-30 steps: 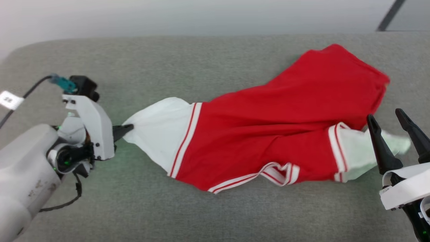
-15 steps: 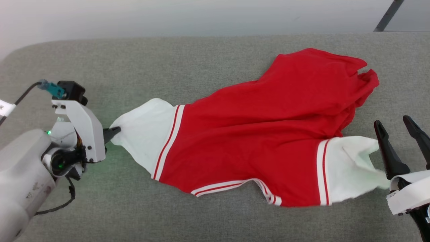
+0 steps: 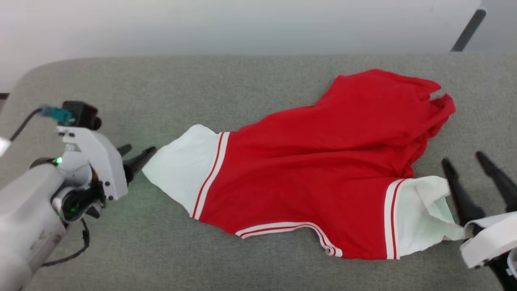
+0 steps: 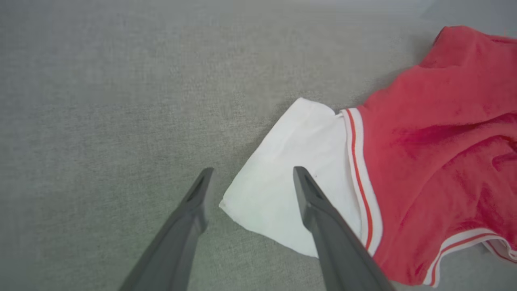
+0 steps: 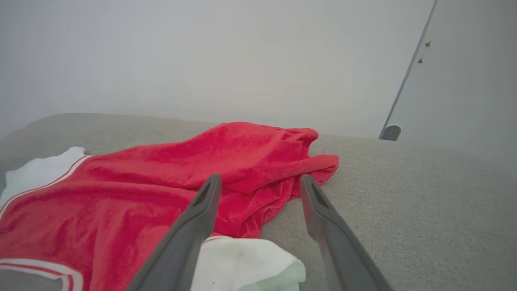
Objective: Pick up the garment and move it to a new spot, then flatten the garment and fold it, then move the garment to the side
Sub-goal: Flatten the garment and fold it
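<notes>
Left gripper point(image 3: 139, 150): jaws wide apart, nothing held. Garment point(image 3: 315, 178) starts right at its fingertips and runs away from it toward the right gripper point(image 3: 463, 158), lying on the grey surface point(image 3: 242, 89).

In the left wrist view, the corner of one white sleeve point(image 4: 282, 182) sits in the gap between the two fingers, and one finger overlaps the sleeve in the picture. It looks flat on the surface. Can't tell whether either finger touches the cloth.

Right gripper: also fully spread, empty. The other sleeve point(image 3: 420, 218) ends just beside its inner finger, low near the finger base. In the right wrist view that sleeve lies under and beside that finger. The red hem end is bunched ahead of the tips, partly between them.

Garment look:
- Red body, spread but not flat.
- Long creases run across it.
- The far end from the left gripper is rumpled and folded over itself.
- Both sleeves are white, each joined by a red-and-white striped band.
- Striped neck trim lies along the near edge, curling at one end.
- The sleeve by the right gripper is crumpled.
</notes>
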Available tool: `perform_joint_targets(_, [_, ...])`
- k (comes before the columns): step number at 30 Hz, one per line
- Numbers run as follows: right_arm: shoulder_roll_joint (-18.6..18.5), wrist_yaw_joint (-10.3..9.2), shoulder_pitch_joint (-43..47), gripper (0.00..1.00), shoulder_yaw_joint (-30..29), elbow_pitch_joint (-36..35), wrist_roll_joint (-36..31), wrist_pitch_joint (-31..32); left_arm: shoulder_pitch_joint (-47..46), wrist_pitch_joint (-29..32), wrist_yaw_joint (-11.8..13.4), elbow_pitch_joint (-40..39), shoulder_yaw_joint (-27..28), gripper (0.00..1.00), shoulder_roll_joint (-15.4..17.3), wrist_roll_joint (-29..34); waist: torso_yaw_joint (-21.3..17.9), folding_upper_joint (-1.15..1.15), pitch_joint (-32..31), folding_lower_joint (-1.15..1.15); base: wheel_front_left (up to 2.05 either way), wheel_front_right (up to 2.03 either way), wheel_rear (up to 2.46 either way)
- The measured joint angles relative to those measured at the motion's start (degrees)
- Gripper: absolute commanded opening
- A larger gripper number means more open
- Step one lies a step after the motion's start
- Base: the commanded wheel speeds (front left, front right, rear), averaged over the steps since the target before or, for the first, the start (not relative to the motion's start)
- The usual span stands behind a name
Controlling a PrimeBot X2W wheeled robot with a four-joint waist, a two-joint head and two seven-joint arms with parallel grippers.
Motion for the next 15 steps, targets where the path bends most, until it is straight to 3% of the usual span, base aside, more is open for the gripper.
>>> perform_joint_targets(7, [-5.44,0.00,1.88,1.00,8.32,0.82,0.67,2.68,6.48,-14.79,0.00,-4.13,2.45,1.00,1.02,0.35,1.43,0.00,-2.21,0.00,0.00,0.00,0.00])
perform_joint_targets(11, [-11.93,0.00,2.06,1.00,16.57,0.29,2.08,4.92,11.37,-23.21,0.82,-5.73,2.86,1.00,0.81,1.98,2.56,0.00,-3.13,0.00,0.00,0.00,0.00])
perform_joint_targets(15, [-19.72,0.00,1.49,1.00,25.09,-1.98,5.33,7.49,15.57,-26.42,3.36,-8.92,5.68,1.00,-0.30,3.86,3.84,0.00,-3.67,0.00,0.00,0.00,0.00])
